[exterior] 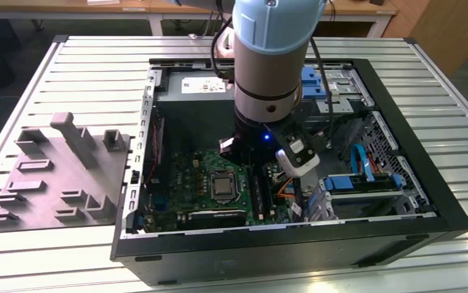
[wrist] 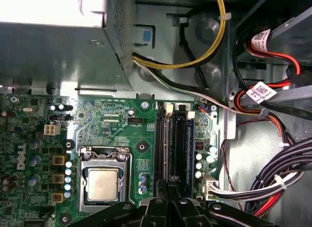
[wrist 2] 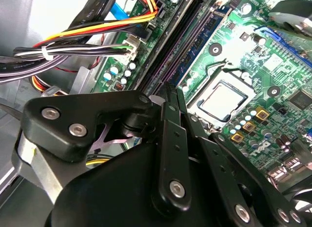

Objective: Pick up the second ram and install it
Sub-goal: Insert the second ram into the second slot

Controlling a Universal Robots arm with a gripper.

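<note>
One sideways slip of the black metal hand [wrist 2: 173,92], fingers pressed together, could gouge the long black plastic memory slots [wrist: 181,144] beneath.

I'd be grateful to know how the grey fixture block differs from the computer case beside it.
The fixture block is grey, low and studded with pegs; the computer case is black, taller and open-topped. The arm reaches into the case, not the block. Both rest on the slatted table.
</note>
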